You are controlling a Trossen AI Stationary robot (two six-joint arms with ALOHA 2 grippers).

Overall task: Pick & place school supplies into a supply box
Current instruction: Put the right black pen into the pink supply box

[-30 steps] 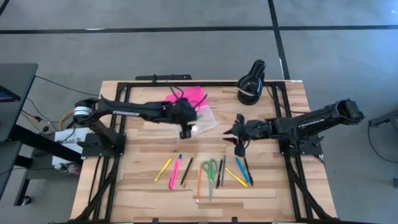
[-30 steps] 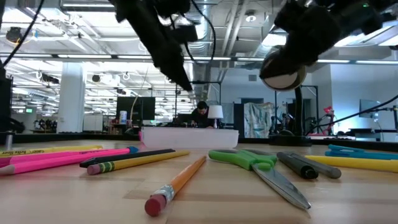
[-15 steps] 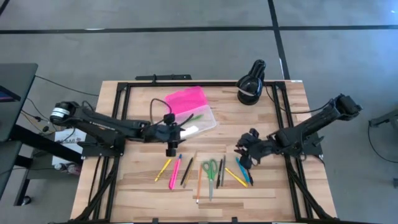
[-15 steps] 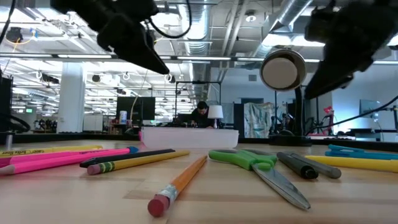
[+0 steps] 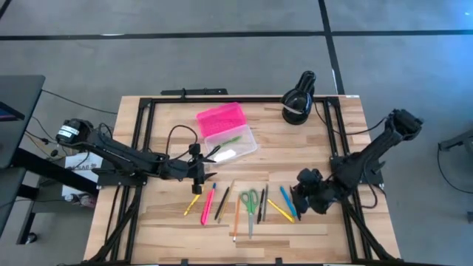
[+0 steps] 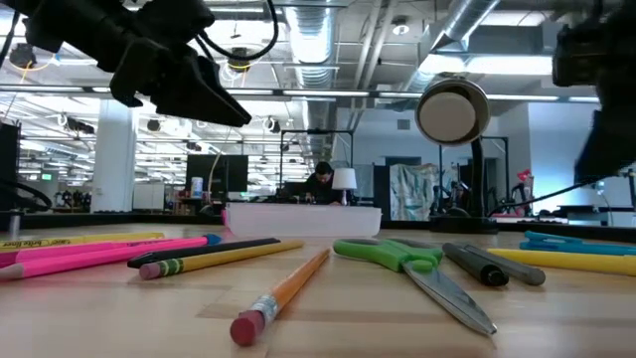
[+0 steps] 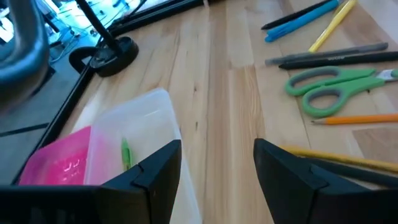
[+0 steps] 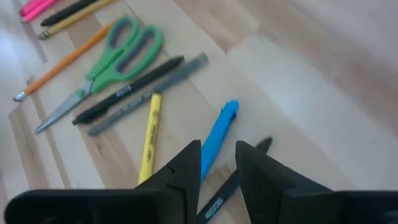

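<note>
We see the left gripper (image 5: 198, 177) pulled back from over the supply box (image 5: 230, 142) to the near-left pens, fingers apart. The right gripper (image 5: 294, 202) has dropped from mid-table to the blue pen (image 8: 217, 137), its fingers narrowing.

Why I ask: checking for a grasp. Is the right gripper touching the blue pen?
Apart. In the right wrist view the right gripper has its fingers open above the table, and the blue pen lies flat on the wood past their tips, ungripped.
</note>
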